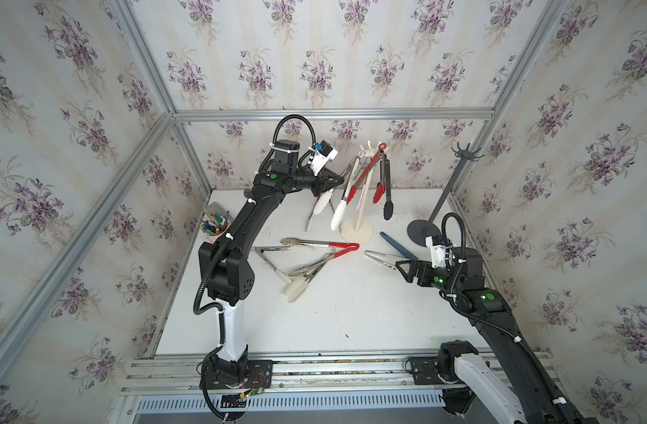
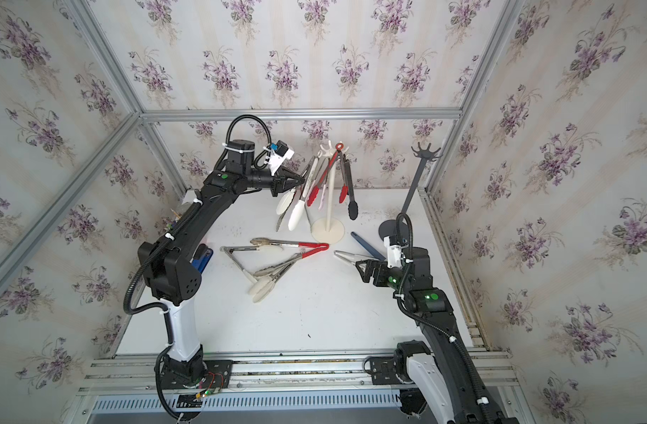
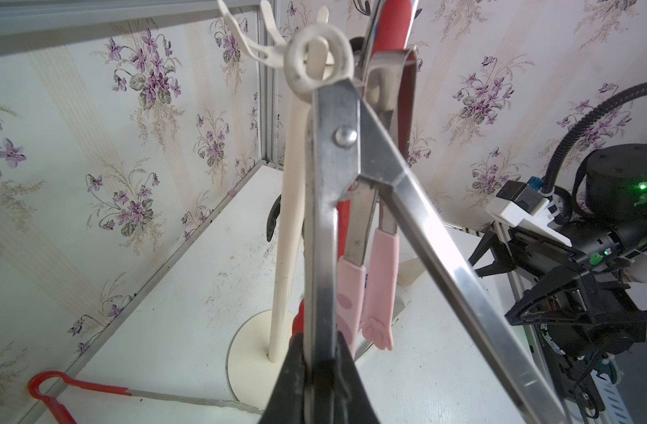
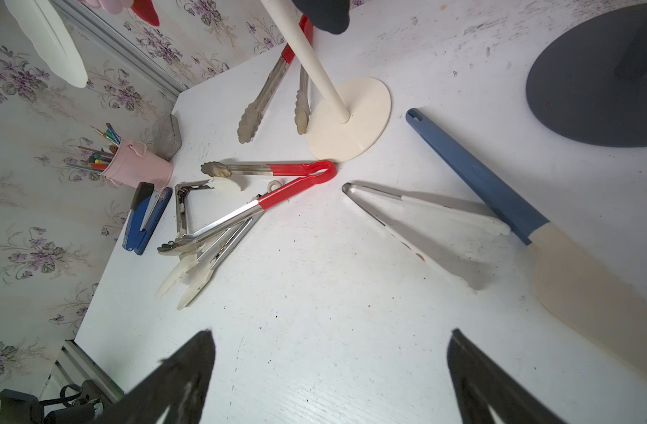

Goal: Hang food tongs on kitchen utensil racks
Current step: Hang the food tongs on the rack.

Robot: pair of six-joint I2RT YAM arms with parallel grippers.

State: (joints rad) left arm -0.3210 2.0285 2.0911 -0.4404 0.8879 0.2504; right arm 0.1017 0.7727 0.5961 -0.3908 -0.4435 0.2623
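Observation:
My left gripper (image 3: pixel 320 341) is shut on one steel arm of cream-tipped food tongs (image 3: pixel 329 220). Their white ring (image 3: pixel 318 62) sits over a hook of the cream-white rack (image 1: pixel 362 205). Red tongs (image 1: pixel 366 176), black tongs (image 1: pixel 387 198) and pink tongs (image 3: pixel 379 293) hang from the same rack. The dark grey rack (image 1: pixel 447 183) stands bare at the back right. Red-handled tongs (image 1: pixel 329 245) and white-tipped tongs (image 1: pixel 300 279) lie in a heap mid-table. My right gripper (image 4: pixel 329 337) hovers open and empty over the table, close to more white-tipped tongs (image 4: pixel 425 220).
A blue-handled utensil with a cream end (image 4: pixel 476 176) lies beside the dark rack's base (image 4: pixel 601 84). At the left edge stand a pink cup of pens (image 4: pixel 138 169), a blue stapler (image 4: pixel 145 216) and a grey block (image 4: pixel 166 136). Wallpapered walls close in three sides.

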